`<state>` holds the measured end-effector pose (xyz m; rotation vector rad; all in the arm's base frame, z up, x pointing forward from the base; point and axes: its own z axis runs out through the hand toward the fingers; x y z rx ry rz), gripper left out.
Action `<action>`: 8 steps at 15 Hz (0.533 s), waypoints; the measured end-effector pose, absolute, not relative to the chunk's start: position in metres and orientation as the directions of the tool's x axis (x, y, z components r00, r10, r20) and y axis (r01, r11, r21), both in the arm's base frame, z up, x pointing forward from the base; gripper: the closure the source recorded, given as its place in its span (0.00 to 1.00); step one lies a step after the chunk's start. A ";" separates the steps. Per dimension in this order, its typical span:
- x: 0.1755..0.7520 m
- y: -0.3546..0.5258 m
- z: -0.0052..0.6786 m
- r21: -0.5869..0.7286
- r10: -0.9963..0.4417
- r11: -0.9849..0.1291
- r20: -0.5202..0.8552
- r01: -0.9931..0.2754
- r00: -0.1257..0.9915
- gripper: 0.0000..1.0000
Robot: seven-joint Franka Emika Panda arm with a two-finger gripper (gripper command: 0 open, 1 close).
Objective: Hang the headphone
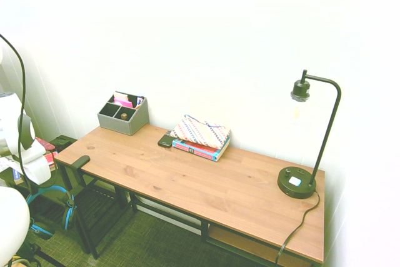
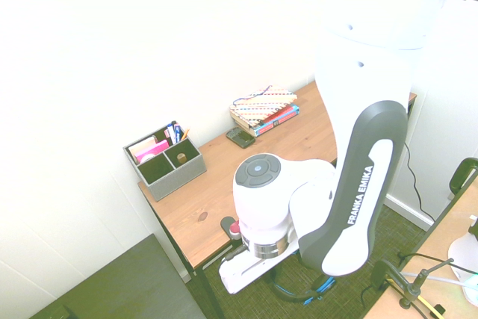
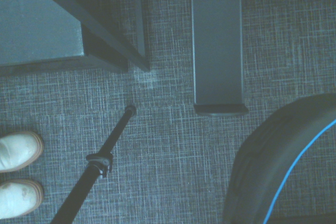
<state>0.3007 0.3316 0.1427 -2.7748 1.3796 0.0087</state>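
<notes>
- Wooden desk (image 1: 206, 186) stands by a white wall; a dark hook (image 1: 80, 161) juts from its end;
- headphone (image 1: 67, 209) hangs under the gripper, whose claw is clamped on its band, just beside that hook.

The desk (image 1: 206, 186) top is open across its middle and front. Obstacles line its rear edge: organizer (image 1: 123, 114) at upper left, books (image 1: 201, 137) at centre, lamp (image 1: 307, 145) at right. A hook (image 1: 80, 161) projects from the left end. Beside it, the headphone (image 2: 302, 293) hangs close to the frame; clearance there is probably tight.
</notes>
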 end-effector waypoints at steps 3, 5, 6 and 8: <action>0.318 0.346 0.126 -0.043 -0.808 -0.589 -0.002 -0.807 0.589 1.00; 0.328 0.353 0.111 -0.041 -0.807 -0.591 0.024 -0.806 0.591 1.00; 0.333 0.357 0.104 -0.040 -0.809 -0.587 0.036 -0.808 0.586 1.00; 0.340 0.361 0.090 -0.028 -0.822 -0.569 0.046 -0.822 0.567 0.00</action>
